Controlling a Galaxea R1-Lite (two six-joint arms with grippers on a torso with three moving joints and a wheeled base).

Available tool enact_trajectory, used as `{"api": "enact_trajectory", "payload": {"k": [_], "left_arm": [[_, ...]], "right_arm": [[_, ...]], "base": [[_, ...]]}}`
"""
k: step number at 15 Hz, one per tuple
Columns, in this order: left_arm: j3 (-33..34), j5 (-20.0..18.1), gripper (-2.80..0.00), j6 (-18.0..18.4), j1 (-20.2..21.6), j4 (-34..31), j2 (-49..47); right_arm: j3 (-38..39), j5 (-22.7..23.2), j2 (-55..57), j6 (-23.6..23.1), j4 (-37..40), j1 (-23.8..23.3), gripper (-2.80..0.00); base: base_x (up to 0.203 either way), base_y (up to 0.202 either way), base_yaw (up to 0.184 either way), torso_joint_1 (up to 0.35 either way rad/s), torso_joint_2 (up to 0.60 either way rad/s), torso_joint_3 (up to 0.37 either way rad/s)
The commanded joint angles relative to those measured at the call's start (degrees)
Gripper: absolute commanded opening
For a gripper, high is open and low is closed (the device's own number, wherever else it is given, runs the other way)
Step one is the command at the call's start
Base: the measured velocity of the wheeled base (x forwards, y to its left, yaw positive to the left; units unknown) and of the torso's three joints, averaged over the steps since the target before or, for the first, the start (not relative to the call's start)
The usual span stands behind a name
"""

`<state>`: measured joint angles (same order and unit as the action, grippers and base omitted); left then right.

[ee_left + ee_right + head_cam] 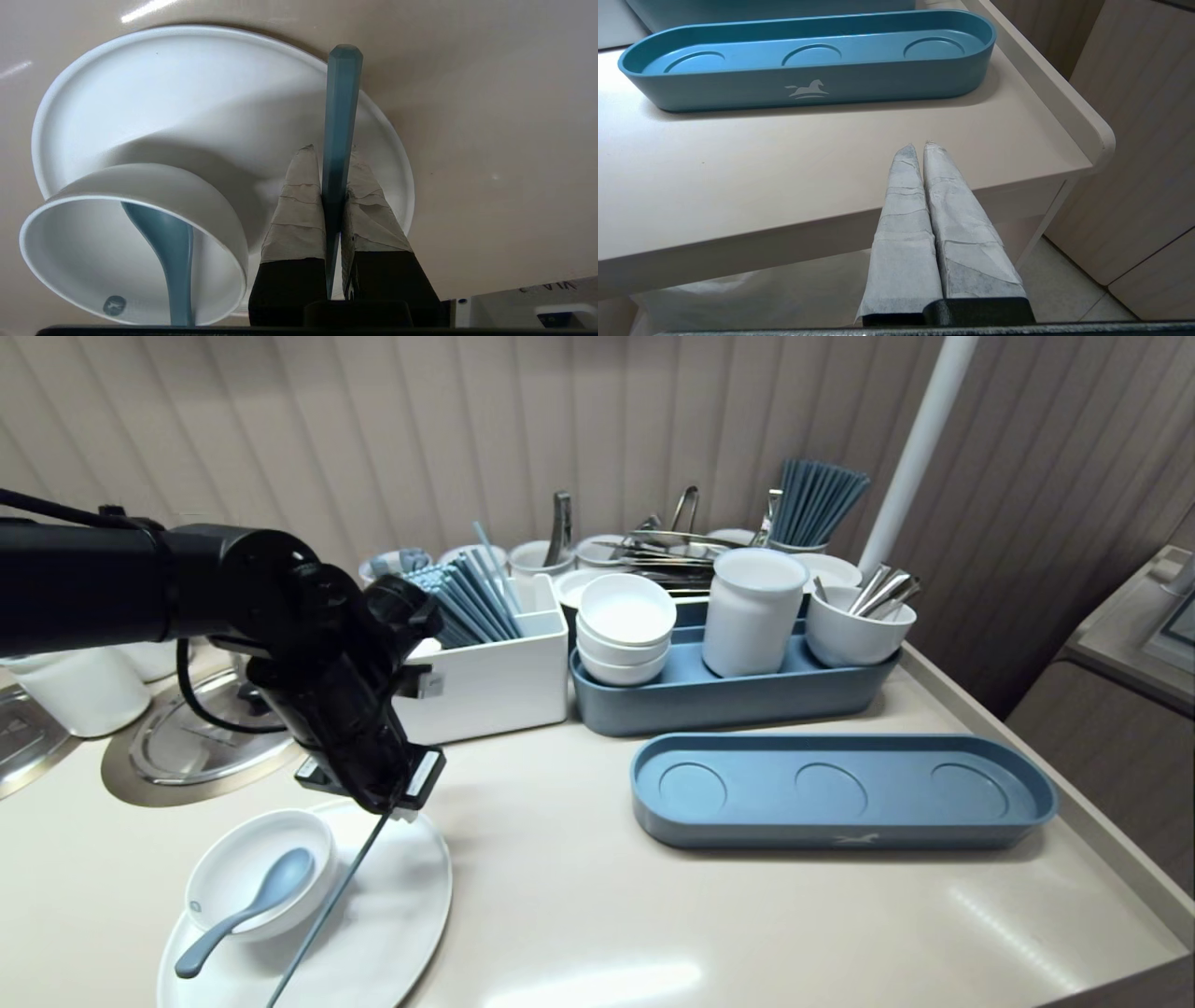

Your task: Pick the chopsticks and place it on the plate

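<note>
Left gripper (pixel 330 150) tight on blue chopstick (pixel 343 93) above white plate (pixel 163 93)

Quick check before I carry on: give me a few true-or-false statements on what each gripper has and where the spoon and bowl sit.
1. The left gripper has its fingers shut on a blue chopstick. True.
2. The spoon lies on the bare table. False: it rests in the bowl.
3. The bowl stands on the plate. True.
4. The right gripper grips the blue tray. False: its fingers are shut on nothing and sit at the table's edge, apart from the tray.
</note>
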<state>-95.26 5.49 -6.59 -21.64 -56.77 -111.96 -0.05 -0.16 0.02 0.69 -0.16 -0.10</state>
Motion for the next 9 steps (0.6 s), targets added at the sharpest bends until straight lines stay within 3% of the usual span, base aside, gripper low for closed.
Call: {"api": "enact_trajectory", "payload": {"k": [1,4,7,9], "left_arm": [[2.20,0.59,-2.80,-0.09,0.00,2.16,-0.87],[9.05,4.34,-2.80,-0.17,0.10,10.72,-0.10],[15.89,5.01,-2.80,-0.05,0.14,20.70,1.95],[17.41,5.98,-2.80,0.00,0.11,22.40,2.54]], "right_arm": [[-0.02,-0.02,0.00,0.01,-0.02,0.01,-2.80],[0.05,-0.02,0.06,0.01,-0.02,0.01,-2.80],[0.05,-0.02,-0.02,0.01,-0.02,0.01,-2.80],[0.04,-0.02,-0.01,0.01,-0.02,0.01,-2.80]], "base": [[0.000,0.000,0.000,0.000,0.00,0.000],[0.000,0.000,0.000,0.000,0.00,0.000],[0.000,0.000,0.000,0.000,0.00,0.000],[0.000,0.000,0.000,0.000,0.00,0.000]]}}
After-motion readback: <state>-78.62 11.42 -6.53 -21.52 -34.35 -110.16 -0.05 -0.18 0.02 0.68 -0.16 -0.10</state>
